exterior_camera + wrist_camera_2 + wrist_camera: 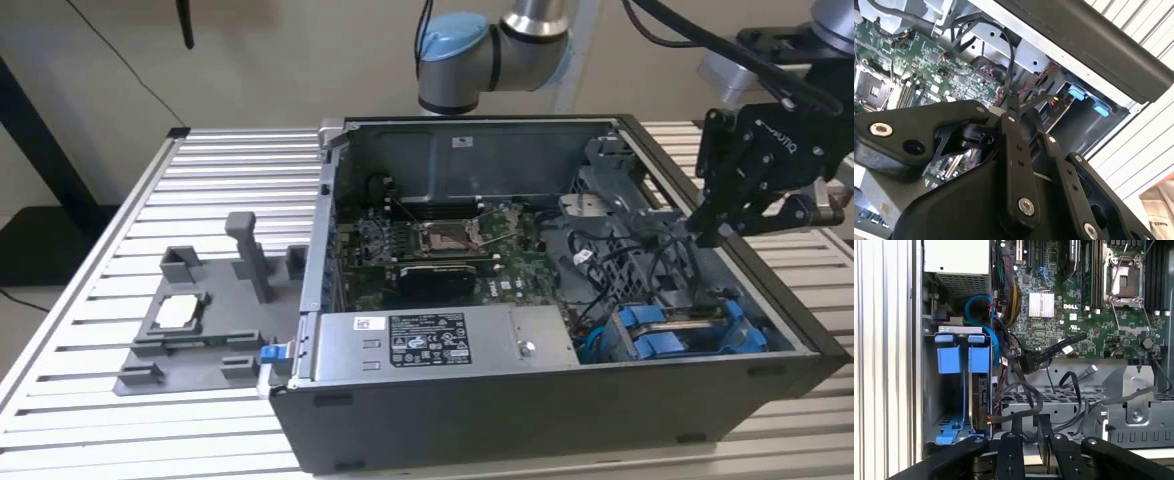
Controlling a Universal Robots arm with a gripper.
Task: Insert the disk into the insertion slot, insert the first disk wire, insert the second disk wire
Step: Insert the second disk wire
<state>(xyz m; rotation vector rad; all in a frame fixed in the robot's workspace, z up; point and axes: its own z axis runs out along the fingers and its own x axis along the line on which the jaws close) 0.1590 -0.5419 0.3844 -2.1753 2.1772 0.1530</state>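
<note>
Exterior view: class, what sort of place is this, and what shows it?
Probably a robotics lab or test bench for computer assembly: an open computer case sits on a slatted metal table, a robot arm rises behind it, and a grey fixture tray lies beside the case.

exterior view overlooks the case (534,425) — both wrist views close above motherboard (1054,330).

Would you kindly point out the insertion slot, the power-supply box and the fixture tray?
insertion slot (959,330), first wrist view, on its grey metal rim.
power-supply box (427,342), exterior view, on its printed label.
fixture tray (200,350), exterior view, on its bare flat base.
</note>
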